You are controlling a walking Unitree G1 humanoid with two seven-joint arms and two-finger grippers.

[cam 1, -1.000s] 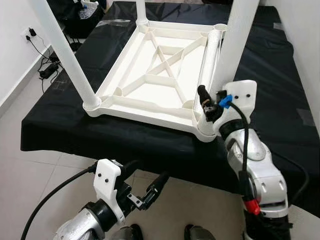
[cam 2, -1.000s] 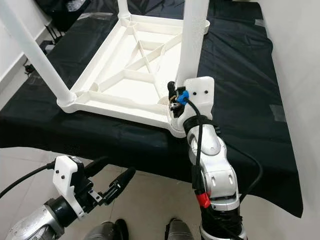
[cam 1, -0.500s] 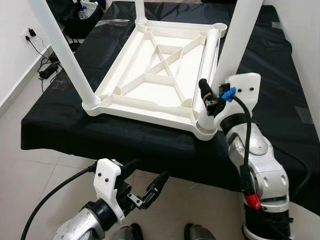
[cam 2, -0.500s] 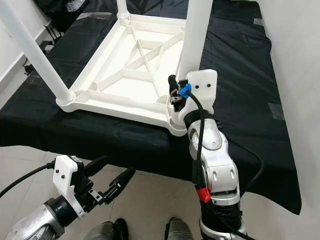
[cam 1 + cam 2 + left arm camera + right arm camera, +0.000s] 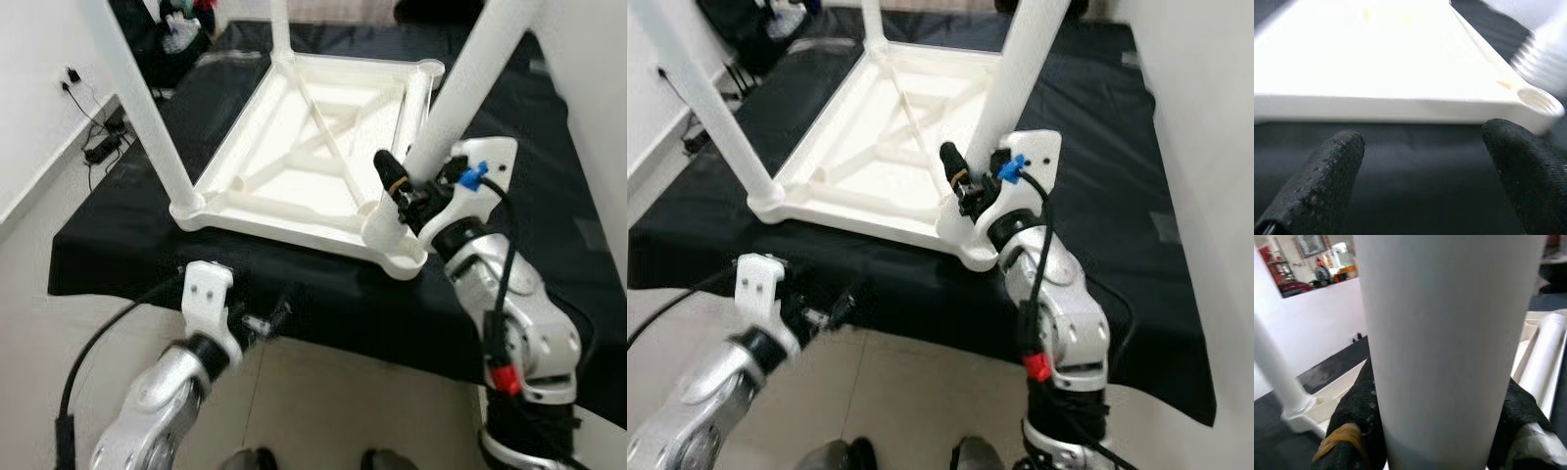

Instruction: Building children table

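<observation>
Black cloth (image 5: 127, 211) covers the bench where the right gripper (image 5: 407, 191) clamps the near white leg (image 5: 460, 93) held over the upturned table top (image 5: 304, 166), its wrist view showing fingers (image 5: 1354, 416) hugging the tube, while the left gripper (image 5: 1425, 166), spread apart, faces the top's edge.

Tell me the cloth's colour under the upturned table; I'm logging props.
Black cloth, plainest in the left eye view.
</observation>
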